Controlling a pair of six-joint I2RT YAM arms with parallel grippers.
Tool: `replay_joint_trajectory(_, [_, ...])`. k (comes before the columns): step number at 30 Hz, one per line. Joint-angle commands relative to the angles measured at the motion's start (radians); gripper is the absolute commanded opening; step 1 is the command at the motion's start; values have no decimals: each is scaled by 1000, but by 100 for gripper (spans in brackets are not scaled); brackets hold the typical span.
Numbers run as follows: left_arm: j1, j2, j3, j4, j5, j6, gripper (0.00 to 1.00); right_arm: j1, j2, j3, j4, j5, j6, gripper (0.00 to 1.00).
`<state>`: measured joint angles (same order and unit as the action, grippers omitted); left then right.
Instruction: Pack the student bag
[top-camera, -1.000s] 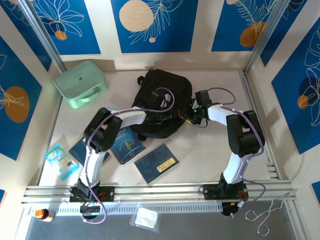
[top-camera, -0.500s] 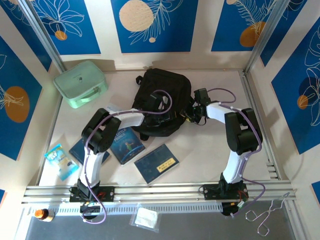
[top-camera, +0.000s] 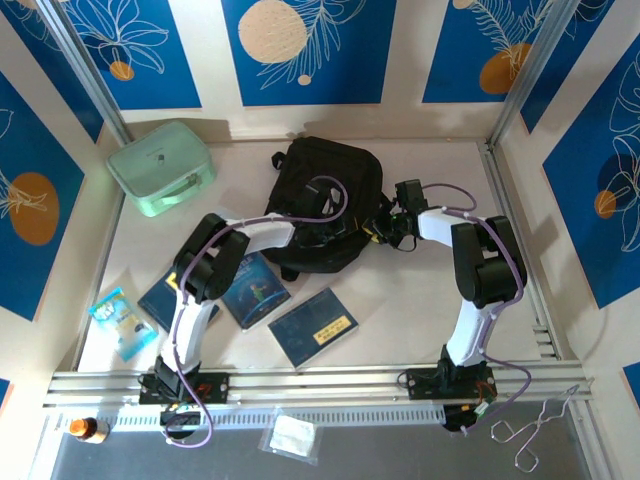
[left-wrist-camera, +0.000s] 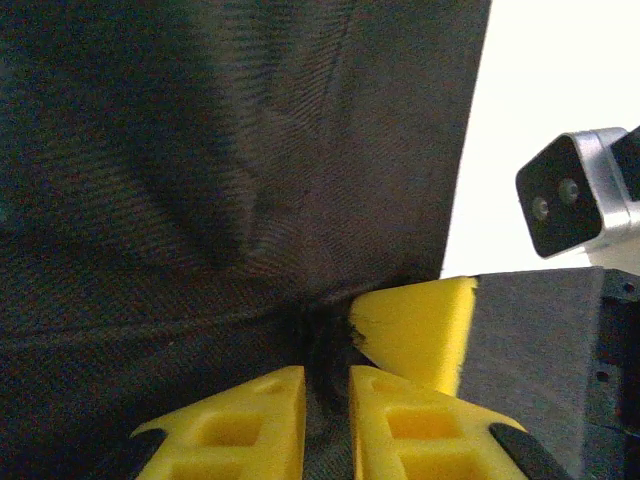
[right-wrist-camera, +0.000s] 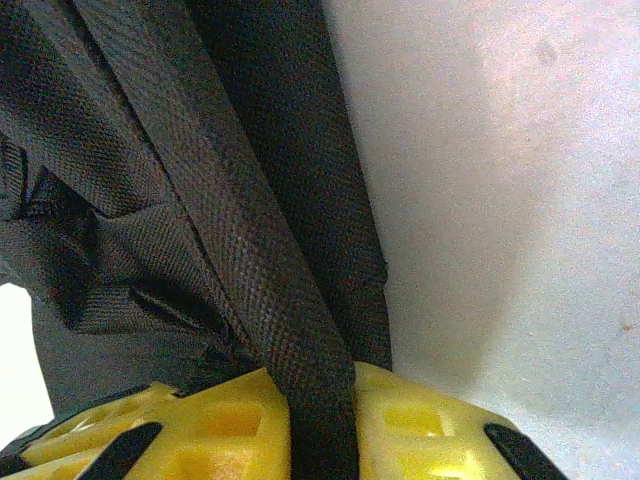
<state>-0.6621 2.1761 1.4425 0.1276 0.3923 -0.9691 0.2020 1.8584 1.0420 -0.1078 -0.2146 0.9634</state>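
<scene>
You're barely started: the student bag (top-camera: 330, 170) lies at twelve o'clock, your left gripper (left-wrist-camera: 327, 380) closing on its fabric, your right gripper (right-wrist-camera: 320, 390) clamped on a strap (right-wrist-camera: 250, 250), and the books (top-camera: 313, 327) at six o'clock are unpacked.

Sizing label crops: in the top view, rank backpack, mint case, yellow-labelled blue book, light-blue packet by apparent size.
1. student bag
2. mint-green case
3. yellow-labelled blue book
4. light-blue packet

The student bag (top-camera: 330, 175) is woven black, the case (top-camera: 160, 166) mint-green, the books (top-camera: 313, 327) dark blue, the wall panels (top-camera: 345, 75) white-leafed blue.
</scene>
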Motion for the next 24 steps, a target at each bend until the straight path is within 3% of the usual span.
replay_joint_trajectory(1, [1, 6, -6, -20, -11, -32, 18, -4, 27, -29, 6, -39, 37, 18])
replay_joint_trajectory(12, [-9, 44, 19, 14, 20, -66, 22, -5, 25, -43, 34, -60, 46, 17])
replay_joint_trajectory(24, [-15, 72, 75, 63, 32, -65, 14, -4, 18, -65, 88, -104, 63, 17])
